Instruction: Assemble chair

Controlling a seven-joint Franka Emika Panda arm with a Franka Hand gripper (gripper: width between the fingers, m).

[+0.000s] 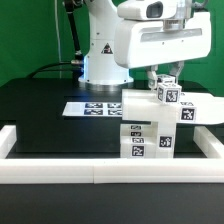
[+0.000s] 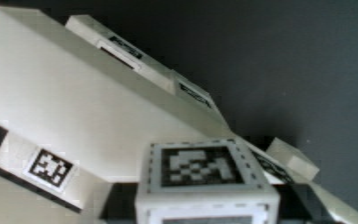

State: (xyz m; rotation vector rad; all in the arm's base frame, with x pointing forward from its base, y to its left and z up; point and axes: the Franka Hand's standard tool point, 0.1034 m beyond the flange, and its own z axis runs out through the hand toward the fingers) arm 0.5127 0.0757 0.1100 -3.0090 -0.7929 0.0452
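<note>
Big white Panda arm [image 1: 105, 45] fills the upper part of the exterior view, its wrist block hanging over the work; below it the black table [image 1: 40, 110], fenced along the near edge by the long low border rail [image 1: 60, 168]; flat on the table lies the marker board [image 1: 92, 107], tags up.

And here is the chair [image 1: 148, 125], at the exterior view's right, hard against the rail; a broad white slab stands upright with chunky tagged blocks stacked on and around it, so the main parts do seem joined already, though how many are truly seated cannot be told; little looks left to do but fasten the small block at the top.

Down to the gripper [image 1: 164, 82]; it has closed right down on a small tagged block [image 1: 168, 96] at the top of the stack, or so it reads, since the fingers themselves show on it below the wrist housing; the wrist view shows a tagged post [image 2: 201, 168] close up beside the slab.

Writing? None readable; only square black-and-white marker tags, and a small dark triangle emblem on the arm's base [image 1: 102, 49].
</note>
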